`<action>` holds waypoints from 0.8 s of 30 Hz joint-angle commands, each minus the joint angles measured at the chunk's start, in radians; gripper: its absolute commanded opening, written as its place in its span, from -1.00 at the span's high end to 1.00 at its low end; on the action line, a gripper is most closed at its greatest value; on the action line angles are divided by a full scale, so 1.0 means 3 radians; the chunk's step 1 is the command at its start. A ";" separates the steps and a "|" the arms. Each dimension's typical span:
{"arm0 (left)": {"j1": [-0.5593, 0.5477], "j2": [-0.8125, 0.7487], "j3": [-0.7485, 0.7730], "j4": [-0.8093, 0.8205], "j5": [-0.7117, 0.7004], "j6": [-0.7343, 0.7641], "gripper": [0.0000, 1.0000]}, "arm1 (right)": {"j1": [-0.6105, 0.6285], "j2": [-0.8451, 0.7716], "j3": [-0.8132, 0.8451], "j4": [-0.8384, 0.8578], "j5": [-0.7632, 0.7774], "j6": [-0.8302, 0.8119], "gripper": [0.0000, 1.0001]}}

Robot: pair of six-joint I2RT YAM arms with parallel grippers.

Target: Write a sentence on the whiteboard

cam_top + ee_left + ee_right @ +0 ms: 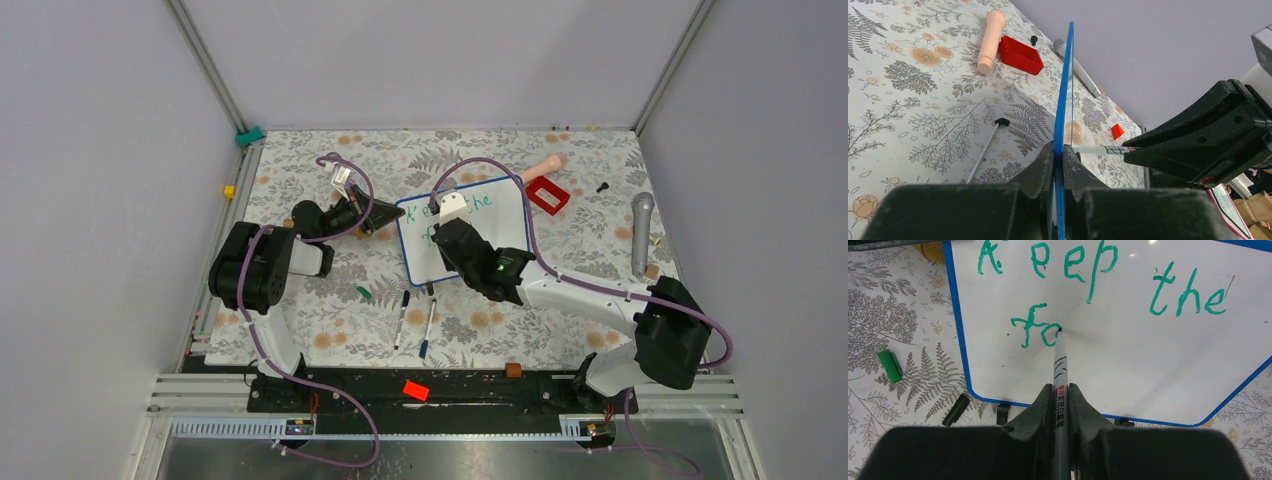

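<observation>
The whiteboard (505, 228) stands upright mid-table; it shows white with a blue rim in the right wrist view (1128, 355) and edge-on in the left wrist view (1064, 100). My left gripper (1058, 155) is shut on the board's left rim (397, 215). My right gripper (1060, 395) is shut on a grey marker (1060, 365), whose tip touches the board. The sentence (1088, 270) reads "Keep the" in green, with "fo" (1035, 327) below it at the marker tip. The right gripper (442, 232) is in front of the board.
Two markers (402, 318) (428, 328) lie in front of the board. A green cap (364, 293) lies to the left. A peach handle (543, 168), red tray (547, 195) and grey microphone (641, 232) lie at the back right. A black cap (956, 410) lies by the board's foot (1003, 412).
</observation>
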 commanded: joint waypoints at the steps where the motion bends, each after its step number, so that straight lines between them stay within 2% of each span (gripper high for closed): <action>1: -0.0044 0.0000 0.0060 0.0156 0.0163 0.0152 1.00 | -0.0069 0.0042 0.0081 0.0029 0.0081 0.0004 1.00; 24: -0.0044 -0.0013 0.0055 0.0156 0.0161 0.0159 1.00 | -0.0069 -0.0112 -0.0221 -0.0001 -0.0027 0.0213 1.00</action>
